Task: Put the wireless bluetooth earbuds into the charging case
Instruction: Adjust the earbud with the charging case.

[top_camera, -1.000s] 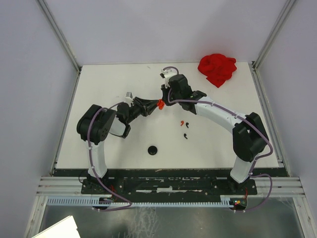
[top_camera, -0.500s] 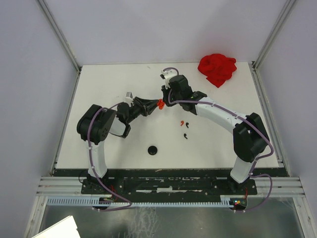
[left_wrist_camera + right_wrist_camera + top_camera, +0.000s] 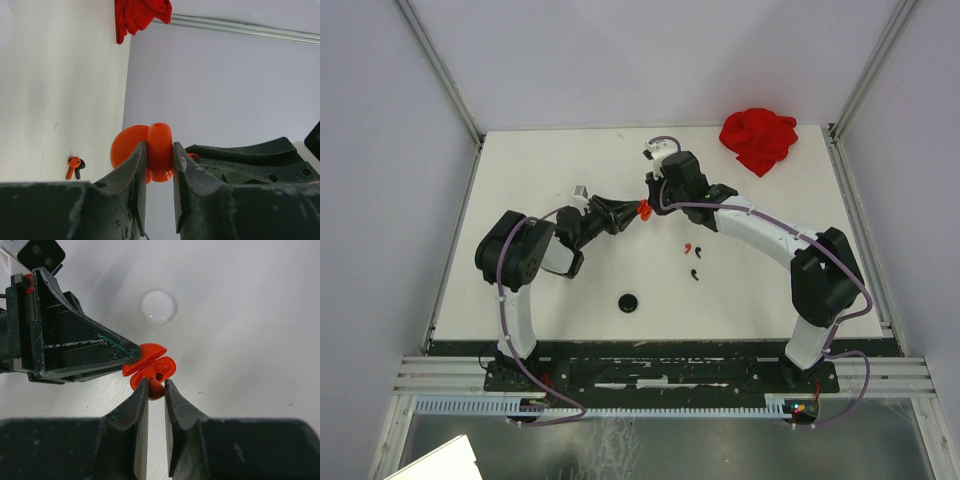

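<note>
My left gripper (image 3: 634, 214) (image 3: 160, 155) is shut on an open red charging case (image 3: 644, 210) (image 3: 160, 150) and holds it above the table's middle. The case shows in the right wrist view (image 3: 152, 362) with its lid up and a socket showing. My right gripper (image 3: 651, 202) (image 3: 156, 386) meets the case from the far side, shut on a small red earbud (image 3: 157, 389) at the case's base. A red earbud (image 3: 687, 248) (image 3: 72, 164) and two black earbuds (image 3: 699, 251) (image 3: 695, 274) lie on the table to the right.
A black round case (image 3: 628, 302) lies near the front middle. A white round disc (image 3: 158, 306) lies on the table below the grippers. A crumpled red cloth (image 3: 758, 138) (image 3: 140, 15) sits at the back right corner. Metal rails edge the table.
</note>
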You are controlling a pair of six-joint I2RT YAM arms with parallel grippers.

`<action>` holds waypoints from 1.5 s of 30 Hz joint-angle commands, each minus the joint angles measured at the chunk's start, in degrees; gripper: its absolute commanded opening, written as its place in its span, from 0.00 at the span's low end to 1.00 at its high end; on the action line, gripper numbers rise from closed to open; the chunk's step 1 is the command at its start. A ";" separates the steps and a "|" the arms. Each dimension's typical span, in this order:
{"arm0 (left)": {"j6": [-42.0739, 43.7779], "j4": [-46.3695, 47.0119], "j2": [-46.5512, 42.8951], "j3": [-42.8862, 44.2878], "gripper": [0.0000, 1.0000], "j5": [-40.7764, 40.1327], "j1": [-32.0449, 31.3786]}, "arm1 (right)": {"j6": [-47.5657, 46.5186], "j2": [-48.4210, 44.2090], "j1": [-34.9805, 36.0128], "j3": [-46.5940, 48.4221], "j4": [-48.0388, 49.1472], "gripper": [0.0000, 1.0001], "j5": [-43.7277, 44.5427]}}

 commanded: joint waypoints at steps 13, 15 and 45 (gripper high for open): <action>-2.00 4.47 -3.96 1.67 0.03 1.71 -0.53 | -0.58 -0.02 -0.03 0.53 3.13 0.11 -0.73; -1.99 4.52 -4.00 1.63 0.03 1.71 -0.55 | -0.59 0.02 0.05 0.49 3.13 0.11 -0.73; -2.62 5.76 -4.89 1.10 0.03 1.27 -0.49 | -1.38 1.48 1.18 0.39 1.57 0.15 -1.87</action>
